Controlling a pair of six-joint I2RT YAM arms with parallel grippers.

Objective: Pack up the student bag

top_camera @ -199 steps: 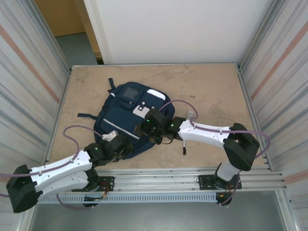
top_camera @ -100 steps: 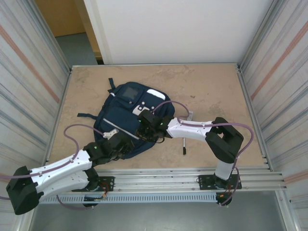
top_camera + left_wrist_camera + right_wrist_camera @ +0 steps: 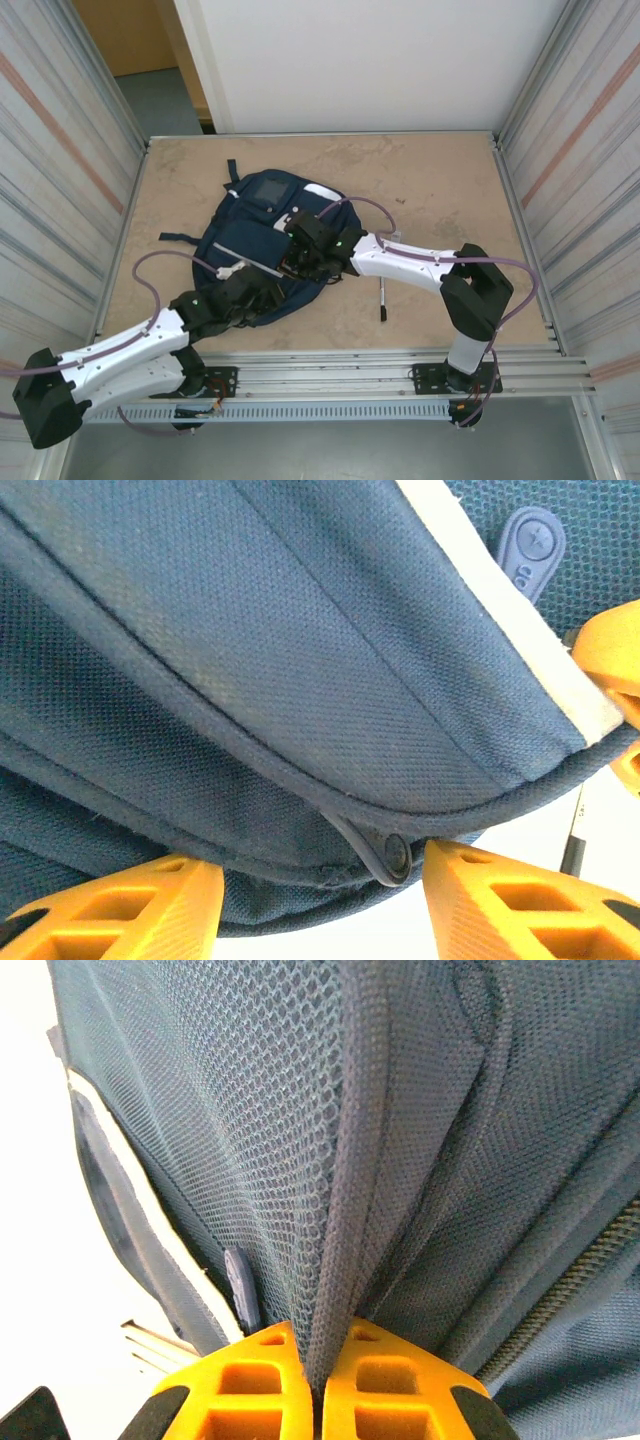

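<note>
The student bag (image 3: 255,235), navy with white patches and a thin light stripe, lies flat on the table left of centre. My right gripper (image 3: 303,258) (image 3: 325,1385) sits at the bag's right side, shut on a fold of its mesh and piped fabric (image 3: 345,1210). My left gripper (image 3: 252,290) (image 3: 320,905) is at the bag's near edge, open. Its orange fingers (image 3: 130,910) stand either side of the rounded seam (image 3: 300,780). A small dark zipper tab (image 3: 393,855) hangs just beside the right finger. A blue rubber tab (image 3: 530,542) shows on the mesh above.
A light pen with a dark tip (image 3: 381,298) lies on the tan table (image 3: 440,190) just right of the bag, under the right arm. Ribbed metal walls (image 3: 60,180) close in both sides. The bag's dark straps (image 3: 180,238) trail to the left and far side.
The right gripper has shut on the bag's fabric and pushed left and farther away, shifting the bag with it. The left gripper's fingers have spread wider at the bag's near edge.
</note>
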